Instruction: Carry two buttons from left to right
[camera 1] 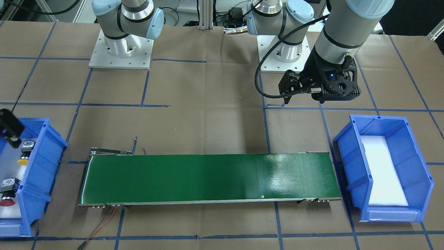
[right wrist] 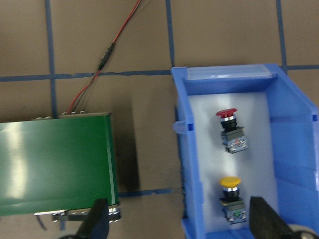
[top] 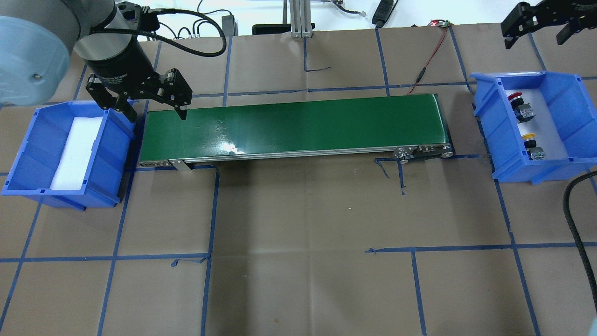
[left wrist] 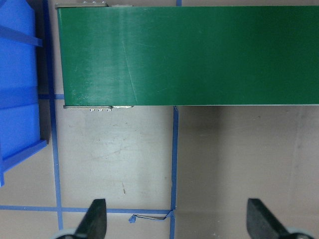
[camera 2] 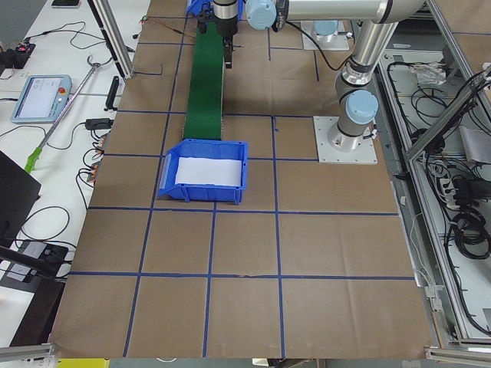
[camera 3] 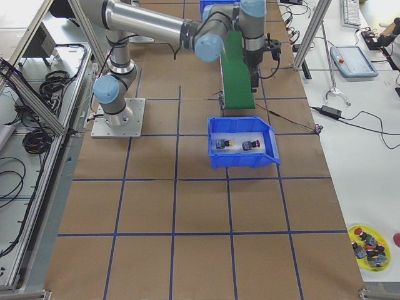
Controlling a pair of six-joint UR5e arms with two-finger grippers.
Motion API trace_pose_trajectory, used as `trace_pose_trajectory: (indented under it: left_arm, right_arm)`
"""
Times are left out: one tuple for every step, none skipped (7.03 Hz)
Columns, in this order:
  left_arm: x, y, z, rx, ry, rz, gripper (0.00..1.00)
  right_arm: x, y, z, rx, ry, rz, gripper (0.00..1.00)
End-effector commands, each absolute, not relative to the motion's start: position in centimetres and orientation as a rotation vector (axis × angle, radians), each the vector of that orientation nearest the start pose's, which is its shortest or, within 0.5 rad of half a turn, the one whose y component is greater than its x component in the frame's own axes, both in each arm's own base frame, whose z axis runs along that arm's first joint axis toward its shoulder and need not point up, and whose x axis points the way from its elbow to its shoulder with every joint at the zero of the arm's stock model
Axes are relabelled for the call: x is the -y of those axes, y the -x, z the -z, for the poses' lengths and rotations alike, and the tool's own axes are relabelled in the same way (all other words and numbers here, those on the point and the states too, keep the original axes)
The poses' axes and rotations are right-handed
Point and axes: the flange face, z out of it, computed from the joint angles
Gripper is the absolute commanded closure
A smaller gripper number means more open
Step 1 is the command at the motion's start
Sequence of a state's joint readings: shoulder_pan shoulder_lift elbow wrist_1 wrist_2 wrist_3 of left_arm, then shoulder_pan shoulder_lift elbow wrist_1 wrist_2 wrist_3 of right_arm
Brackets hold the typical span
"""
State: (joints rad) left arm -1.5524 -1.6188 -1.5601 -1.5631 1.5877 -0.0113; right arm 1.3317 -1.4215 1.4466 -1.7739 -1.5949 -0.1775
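The red button (top: 515,97) and the yellow button (top: 528,137) lie on white foam inside the blue bin (top: 562,86) at the right end of the table. The right wrist view shows them too, red (right wrist: 227,113) and yellow (right wrist: 231,182). My right gripper (top: 536,39) is open and empty, high above the far side of that bin; its fingertips (right wrist: 97,219) frame the bin and the belt's end. My left gripper (top: 155,113) is open and empty over the left end of the green conveyor belt (top: 303,126), beside the left blue bin (top: 28,140).
The left bin holds only a white foam pad (top: 77,149). A red wire (top: 426,60) runs from the belt's far right corner. A black cable (top: 573,210) hangs at the right edge. A yellow dish (camera 3: 369,247) with several spare buttons sits off the table.
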Motion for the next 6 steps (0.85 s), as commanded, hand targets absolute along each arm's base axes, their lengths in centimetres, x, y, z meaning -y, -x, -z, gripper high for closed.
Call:
trace_pose_trajectory:
  left_arm:
    - [51.2, 12.2, -47.0, -3.125, 0.069, -0.045, 0.00]
    - [51.2, 12.2, -47.1, -3.125, 0.067, -0.043, 0.00]
    - [51.2, 12.2, -47.0, -3.125, 0.064, -0.045, 0.00]
    - [51.2, 12.3, -47.2, -3.127, 0.064, -0.041, 0.00]
    - [51.2, 12.3, -47.2, -3.127, 0.062, -0.041, 0.00]
    - [51.2, 12.3, -47.2, -3.128, 0.060, -0.041, 0.00]
  right_arm:
    - [52.6, -8.6, -53.6, -3.040, -0.128, 0.210, 0.00]
    - [51.7, -9.2, -52.8, -3.025, -0.115, 0.183, 0.00]
    - [50.7, -9.4, -50.2, -3.019, -0.115, 0.105, 0.00]
    - [49.7, -10.2, -48.8, -3.020, -0.105, 0.084, 0.00]
    - [48.9, -11.2, -48.9, -3.033, -0.119, 0.088, 0.00]
    - [48.5, -12.1, -49.2, -3.048, -0.104, 0.092, 0.00]
